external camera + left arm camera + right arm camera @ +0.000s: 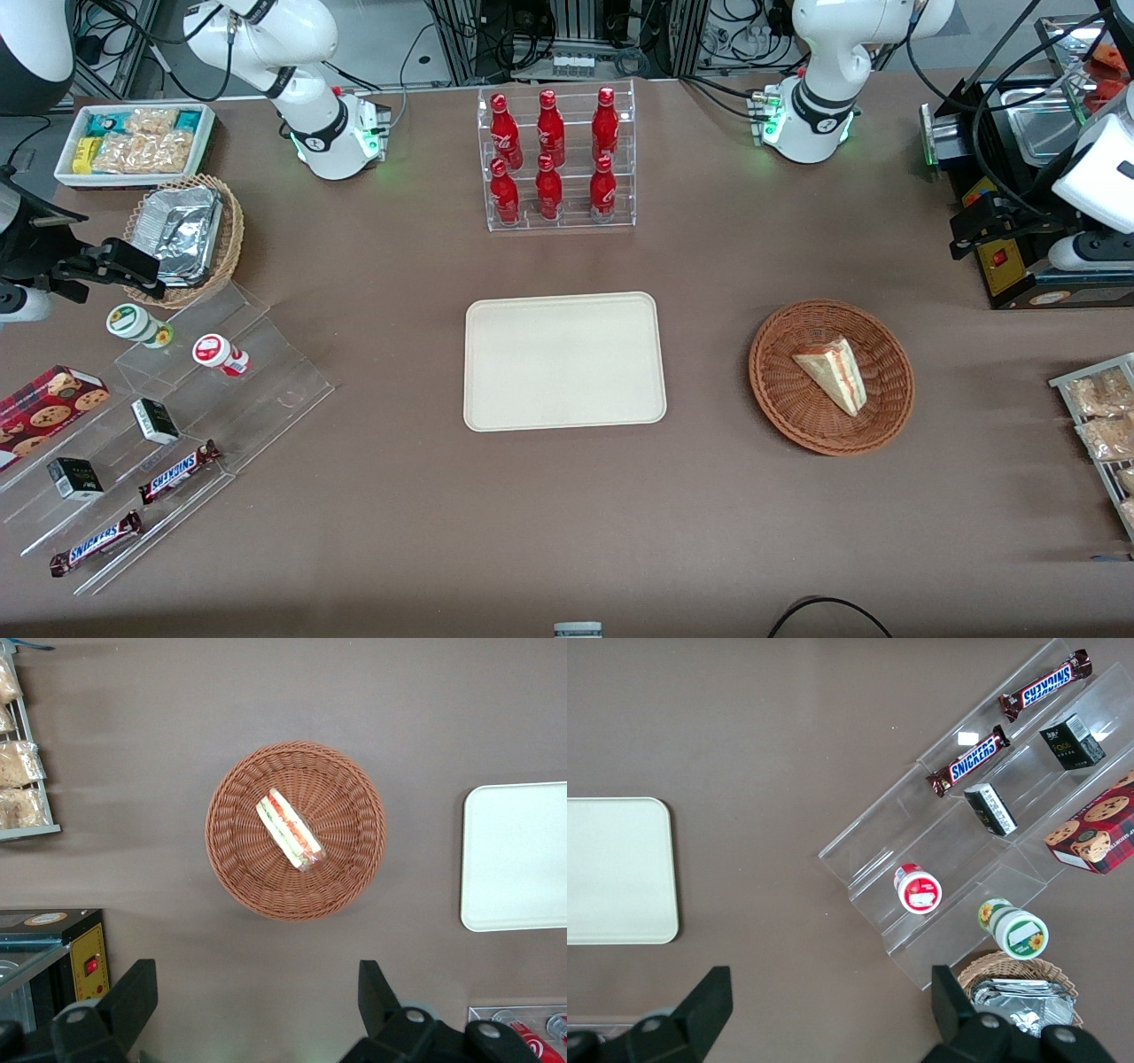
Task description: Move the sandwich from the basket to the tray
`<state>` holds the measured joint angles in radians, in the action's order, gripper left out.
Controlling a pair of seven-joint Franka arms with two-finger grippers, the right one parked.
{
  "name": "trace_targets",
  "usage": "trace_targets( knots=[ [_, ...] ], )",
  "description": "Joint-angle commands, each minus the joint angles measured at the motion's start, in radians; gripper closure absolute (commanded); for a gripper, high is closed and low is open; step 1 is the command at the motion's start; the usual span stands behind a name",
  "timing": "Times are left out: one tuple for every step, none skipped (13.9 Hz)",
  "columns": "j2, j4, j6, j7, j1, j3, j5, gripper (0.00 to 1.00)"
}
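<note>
- Looking down from the left wrist view, the tool (252, 1001) was seen spread wide and holding nothing, its two dark fingers (133, 992) standing well apart above bare table (425, 709).
- Only the finger ends were caught in that view; the rest of the tool was cut off at the picture's edge, and in the front view it could be made out among the equipment at the working arm's end of the table.
- The sandwich (289, 830) was found lying on its side near the middle of the basket (239, 877), with its red, orange and green filling edge turned up towards the wrist camera.
- The basket was not directly under the tool but off to one side of the gap between the fingers, so a shift over it was judged necessary before any descent.
- The wedge's long axis was seen to run on a slant to the line joining the two fingers, so a turn of the wrist was judged likely to be needed for a grasp across the narrow width.
- The clear wrap could hardly be told apart from the bread.
- The tray (564, 361) was seen bare at the table's middle, beside the basket towards the parked arm's end, and only about half of it was caught by the wrist camera.
</note>
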<state>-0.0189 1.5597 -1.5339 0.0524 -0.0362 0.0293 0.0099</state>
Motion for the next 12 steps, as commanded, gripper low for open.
trace_targets(
  knots=[
    [-0.016, 0.008, 0.029, -0.006, 0.001, 0.001, 0.001, 0.0],
    [-0.016, 0.01, 0.032, 0.006, 0.002, 0.001, -0.001, 0.0],
    [-0.015, 0.01, 0.031, 0.006, 0.005, 0.0, -0.004, 0.0],
    [-0.012, 0.014, 0.029, 0.004, 0.006, 0.0, 0.005, 0.0],
    [-0.004, 0.025, 0.023, 0.003, 0.007, 0.0, 0.012, 0.0],
    [0.002, 0.058, 0.008, 0.006, 0.007, 0.0, 0.012, 0.0],
    [-0.003, 0.115, -0.047, 0.01, 0.009, -0.002, 0.013, 0.0],
    [-0.013, 0.181, -0.104, 0.017, 0.01, -0.002, 0.013, 0.0],
    [-0.021, 0.241, -0.161, 0.041, 0.009, -0.002, 0.013, 0.0],
    [-0.021, 0.3, -0.231, 0.082, 0.009, 0.0, 0.013, 0.0],
    [-0.023, 0.366, -0.315, 0.119, 0.009, 0.0, 0.013, 0.0],
    [-0.024, 0.434, -0.404, 0.16, 0.009, 0.0, 0.013, 0.0]
  ],
)
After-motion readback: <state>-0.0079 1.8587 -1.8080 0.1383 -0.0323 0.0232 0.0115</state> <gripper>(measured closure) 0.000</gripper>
